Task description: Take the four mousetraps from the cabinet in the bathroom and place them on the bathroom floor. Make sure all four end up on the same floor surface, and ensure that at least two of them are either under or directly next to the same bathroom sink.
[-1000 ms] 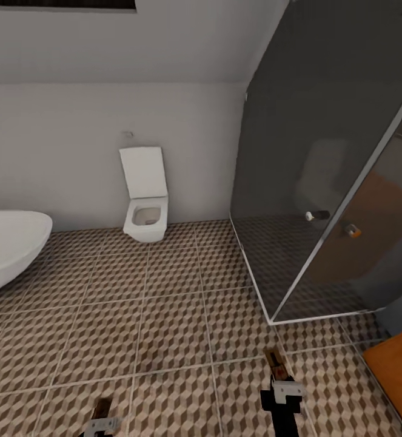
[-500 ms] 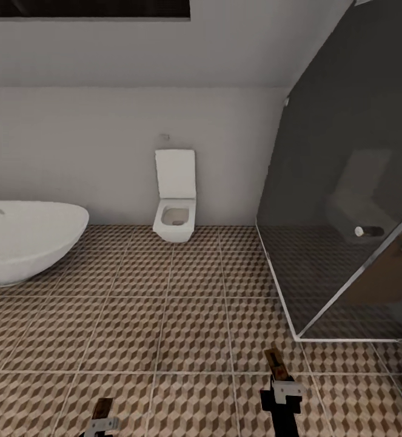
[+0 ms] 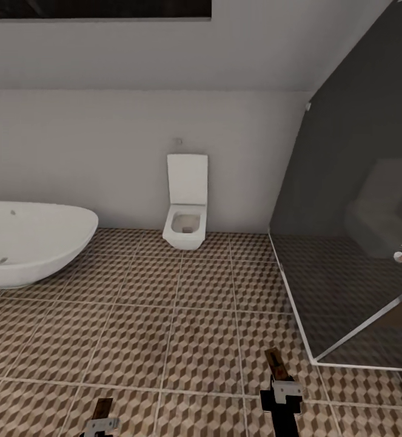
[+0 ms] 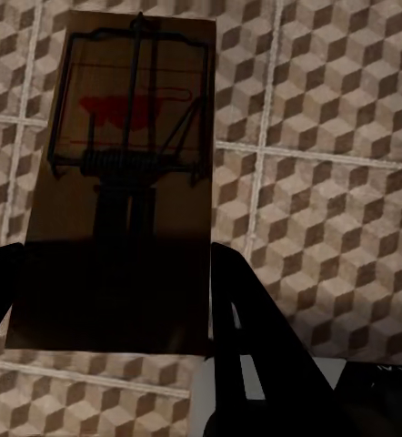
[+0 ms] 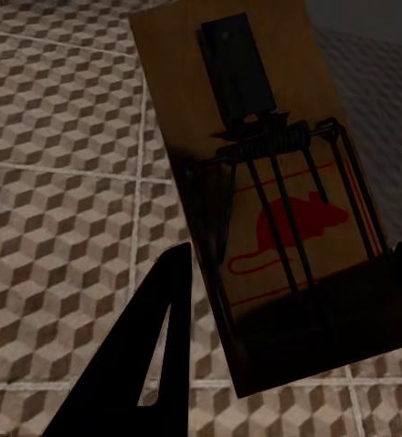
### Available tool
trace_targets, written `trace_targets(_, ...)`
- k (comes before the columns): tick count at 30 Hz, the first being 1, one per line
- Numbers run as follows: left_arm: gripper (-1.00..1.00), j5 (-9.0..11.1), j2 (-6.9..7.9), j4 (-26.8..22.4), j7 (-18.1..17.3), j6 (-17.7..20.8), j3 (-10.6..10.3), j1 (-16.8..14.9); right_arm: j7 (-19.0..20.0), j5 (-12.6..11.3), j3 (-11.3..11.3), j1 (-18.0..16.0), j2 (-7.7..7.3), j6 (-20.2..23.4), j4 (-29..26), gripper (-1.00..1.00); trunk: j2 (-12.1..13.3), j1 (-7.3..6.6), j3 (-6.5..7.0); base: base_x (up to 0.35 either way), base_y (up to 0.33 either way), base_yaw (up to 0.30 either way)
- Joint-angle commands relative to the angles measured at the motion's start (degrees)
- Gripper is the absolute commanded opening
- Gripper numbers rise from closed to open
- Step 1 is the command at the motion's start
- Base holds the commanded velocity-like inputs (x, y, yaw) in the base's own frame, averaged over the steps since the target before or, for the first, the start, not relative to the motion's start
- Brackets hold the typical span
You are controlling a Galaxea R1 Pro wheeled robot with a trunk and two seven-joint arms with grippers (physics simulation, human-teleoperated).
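My left gripper sits at the lower edge of the head view, shut on a brown wooden mousetrap. In the left wrist view that mousetrap lies flat between the dark fingers, red mark and metal spring showing, above the cube-patterned bathroom floor. My right gripper is shut on a second mousetrap, which points forward over the bathroom floor. The right wrist view has this mousetrap tilted between the fingers. The cabinet and the bathroom sink are out of view.
A square white toilet hangs on the far wall. An oval white bathtub stands at the left. A dark glass shower enclosure with a pale floor rim takes up the right side. Tiled floor stretches between them.
The camera has turned left: toilet and shower slid right, more of the bathtub came in, and the orange corner at the lower right left the picture. Both grippers still hold their mousetraps.
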Motion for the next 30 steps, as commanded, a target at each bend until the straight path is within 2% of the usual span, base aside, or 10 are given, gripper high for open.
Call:
trace_targets(1,-1.00,-0.2,-0.01,0.1,0.1,-0.2,0.4,0.0,-0.5,0.4,0.1,-0.1,0.01,0.0,0.1,-1.00,-0.1,0.06,-0.09,0.326,0.001,0.001)
trace_targets(6,-1.00,-0.2,-0.02,0.0,0.1,-0.2,0.4,0.0,-0.5,0.4,0.1,0.0,0.01,0.0,0.1,-1.00,-0.1,0.06,-0.09,0.328,0.018,-0.010)
trace_targets(16,-1.00,-0.2,0.02,0.0,0.1,-0.2,0.4,0.0,-0.5,0.4,0.1,0.0,0.00,0.0,0.1,-1.00,-0.1,0.06,0.21,0.308,0.141,-0.150)
trace_targets(30,-1.00,-0.2,0.03,0.0,0.1,-0.2,0.4,0.0,-0.5,0.4,0.1,0.0,0.01,0.0,0.1,-1.00,-0.1,0.06,0.24,0.231,0.144,-0.006)
